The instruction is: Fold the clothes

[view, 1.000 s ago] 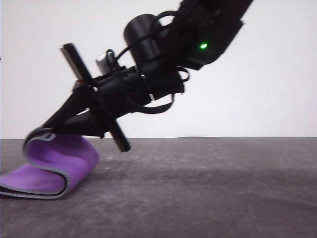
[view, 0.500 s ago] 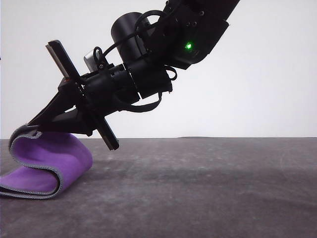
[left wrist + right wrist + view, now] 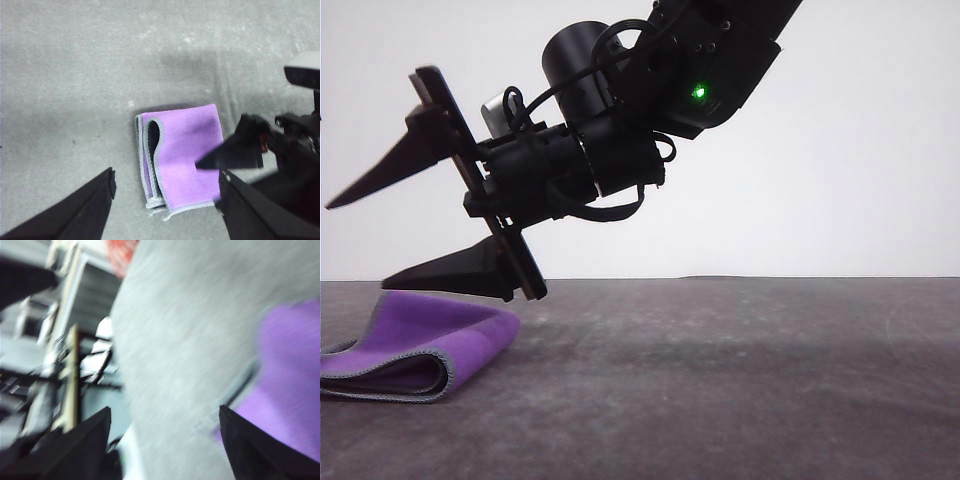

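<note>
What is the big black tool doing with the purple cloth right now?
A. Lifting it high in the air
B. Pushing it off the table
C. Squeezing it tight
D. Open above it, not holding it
D: in the front view the right tool has its jaws spread wide, and the small folded purple cloth with grey stitched edging lies free on the dark grey table beneath it.

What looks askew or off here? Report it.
Only the cloth: its fold is loose, with the layers gaping open along one side and the stitched edges not lined up. The right gripper hangs open above it. Nothing is damaged.
</note>
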`<state>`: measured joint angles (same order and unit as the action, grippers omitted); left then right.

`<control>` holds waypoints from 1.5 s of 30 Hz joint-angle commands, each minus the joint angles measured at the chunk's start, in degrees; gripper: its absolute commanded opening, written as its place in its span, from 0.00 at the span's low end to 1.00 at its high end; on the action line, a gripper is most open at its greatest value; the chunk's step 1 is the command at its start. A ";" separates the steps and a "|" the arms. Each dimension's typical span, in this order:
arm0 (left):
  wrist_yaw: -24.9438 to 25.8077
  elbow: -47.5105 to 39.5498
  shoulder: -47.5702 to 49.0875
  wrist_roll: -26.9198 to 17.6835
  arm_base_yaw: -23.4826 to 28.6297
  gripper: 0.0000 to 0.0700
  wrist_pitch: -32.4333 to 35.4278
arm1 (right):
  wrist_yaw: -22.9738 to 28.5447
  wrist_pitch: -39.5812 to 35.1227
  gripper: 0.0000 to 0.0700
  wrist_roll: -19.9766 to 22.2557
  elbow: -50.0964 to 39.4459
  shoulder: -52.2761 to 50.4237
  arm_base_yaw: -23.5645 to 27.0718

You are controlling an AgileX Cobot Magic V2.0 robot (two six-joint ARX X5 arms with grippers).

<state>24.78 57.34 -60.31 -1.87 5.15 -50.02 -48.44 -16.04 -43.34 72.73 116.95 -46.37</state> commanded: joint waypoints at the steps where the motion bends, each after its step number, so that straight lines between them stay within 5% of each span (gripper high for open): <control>1: 0.06 0.57 -0.55 0.20 0.15 0.57 0.36 | -1.20 1.92 0.62 3.27 1.22 -0.09 0.42; 5: 0.05 0.57 -0.55 0.19 0.15 0.57 0.35 | 0.18 14.62 0.62 12.41 1.22 -4.45 3.89; 9: 0.03 0.57 -0.55 0.17 0.15 0.57 0.39 | 9.95 29.52 0.62 24.03 1.22 -10.17 8.17; 12: 0.03 0.57 -0.55 0.15 0.15 0.57 0.39 | 14.50 38.54 0.62 29.34 1.22 -13.43 11.46; 17: -0.01 0.57 -0.56 -0.02 0.15 0.57 0.47 | 29.16 54.07 0.62 38.04 1.20 -17.18 16.21; 38: -2.79 0.57 -0.70 -0.24 0.15 0.56 0.26 | 35.37 58.71 0.61 44.32 1.16 -18.42 28.77; 40: -2.77 0.57 -0.70 -0.27 0.15 0.51 0.17 | 35.05 58.69 0.49 44.82 1.16 -18.45 29.68; 43: -2.75 0.57 -0.70 -0.77 0.15 0.07 -0.11 | 34.62 58.70 0.05 46.46 1.16 -18.47 30.38; 45: -2.74 0.57 -0.70 -0.97 0.15 0.01 -0.09 | 34.53 58.71 0.01 47.21 1.16 -18.48 30.44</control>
<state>22.24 57.34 -60.34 -2.09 5.15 -50.45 -13.54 42.82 2.18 73.30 98.39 -15.58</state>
